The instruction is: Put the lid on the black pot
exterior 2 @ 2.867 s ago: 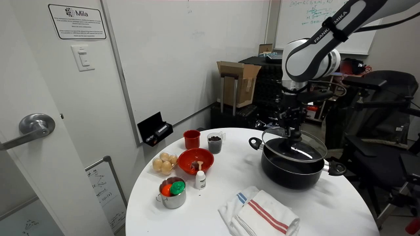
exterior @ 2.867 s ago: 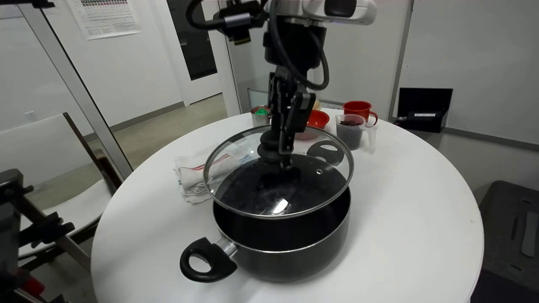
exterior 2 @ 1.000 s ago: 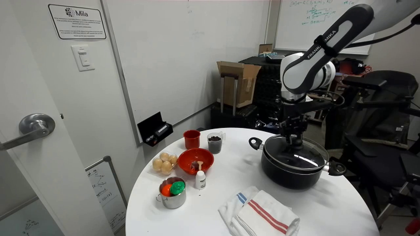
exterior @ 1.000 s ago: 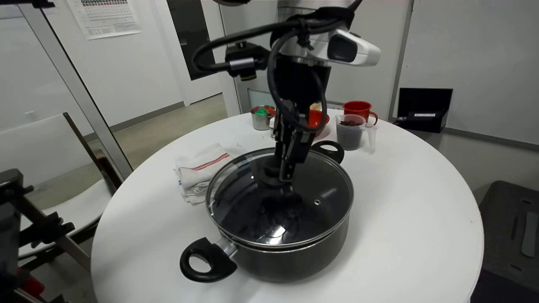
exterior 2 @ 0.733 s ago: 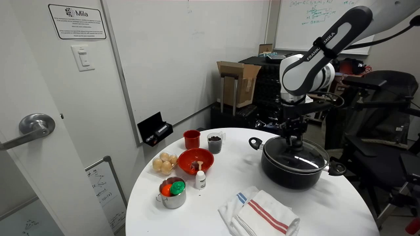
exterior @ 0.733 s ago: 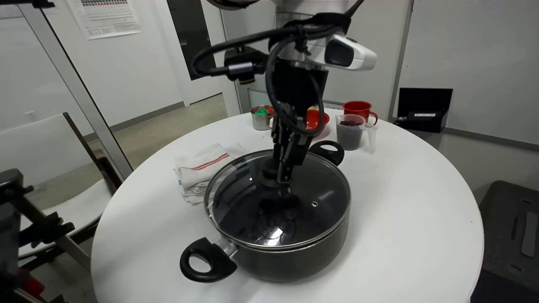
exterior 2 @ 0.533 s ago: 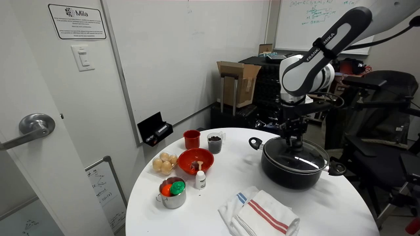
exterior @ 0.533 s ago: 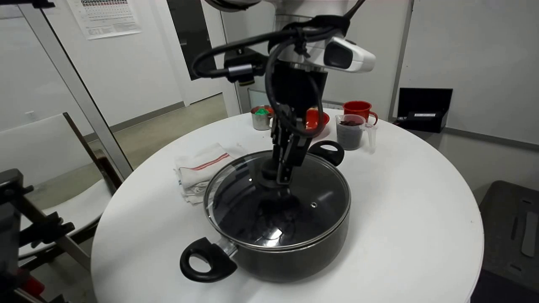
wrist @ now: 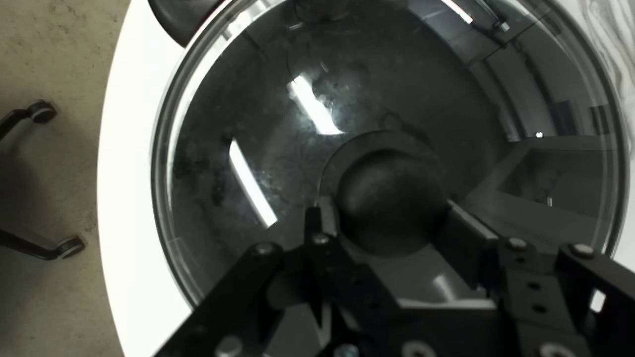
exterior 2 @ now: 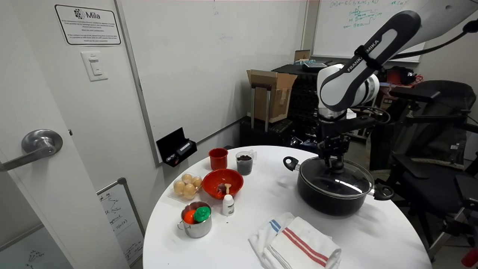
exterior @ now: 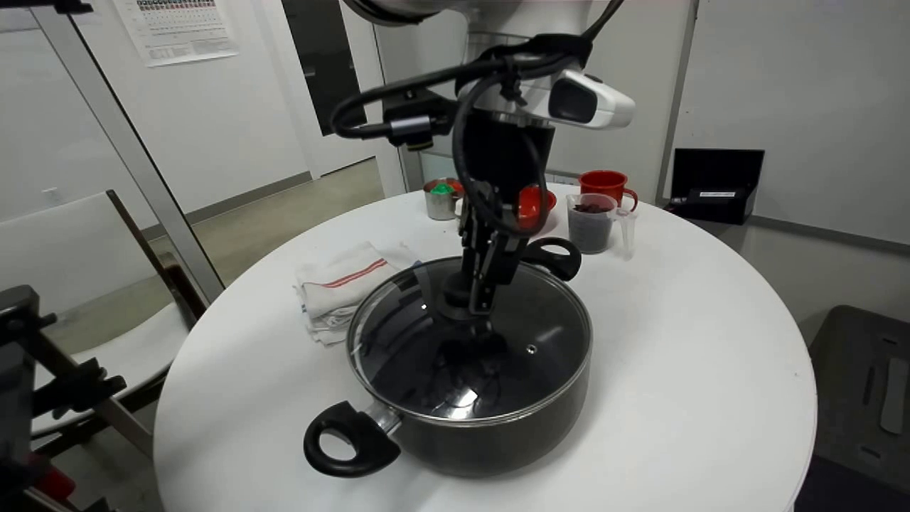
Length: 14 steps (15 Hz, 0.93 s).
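Observation:
The lid (exterior: 405, 370), clear glass with a metal rim, lies level on the black pot (exterior: 498, 448), its rim along the pot's rim. The lid (exterior 2: 351, 183) and pot (exterior 2: 325, 201) show the same in an exterior view. My gripper (exterior: 470, 297) points down over the lid's centre. In the wrist view my gripper (wrist: 384, 213) has a finger pad on each side of the dark round knob (wrist: 387, 193), touching it as far as I can tell. The pot's two black loop handles (exterior: 352, 441) stick out at opposite sides.
A folded towel (exterior 2: 298, 243) lies beside the pot. A red bowl (exterior 2: 223, 183), red cup (exterior 2: 218, 158), measuring cup (exterior 2: 244, 166), steel cup (exterior 2: 198, 226), white bottle (exterior 2: 228, 205) and eggs (exterior 2: 188, 185) stand farther along the round white table (exterior: 697, 370).
Over the last three seconds the lid has come down, with my gripper, from tilted above the pot to level on its rim. In the last half second the arm sank slightly more.

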Tool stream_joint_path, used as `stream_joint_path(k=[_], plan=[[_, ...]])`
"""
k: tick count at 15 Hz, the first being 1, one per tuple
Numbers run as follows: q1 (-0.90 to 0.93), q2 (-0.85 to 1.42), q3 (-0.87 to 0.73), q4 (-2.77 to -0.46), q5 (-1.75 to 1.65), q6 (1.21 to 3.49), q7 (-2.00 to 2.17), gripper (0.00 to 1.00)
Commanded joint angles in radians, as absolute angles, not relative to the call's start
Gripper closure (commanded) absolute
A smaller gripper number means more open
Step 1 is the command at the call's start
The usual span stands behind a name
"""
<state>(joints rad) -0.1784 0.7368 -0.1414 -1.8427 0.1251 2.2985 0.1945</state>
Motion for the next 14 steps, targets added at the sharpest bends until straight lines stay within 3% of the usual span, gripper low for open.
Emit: stream_joint_path(k=[1, 14], plan=[[-0.166, 0.737, -0.149, -1.818, 0.125, 2.285, 0.211, 0.75], [-0.161, 0.763, -0.149, -1.785, 0.122, 2.275, 0.212, 0.75]])
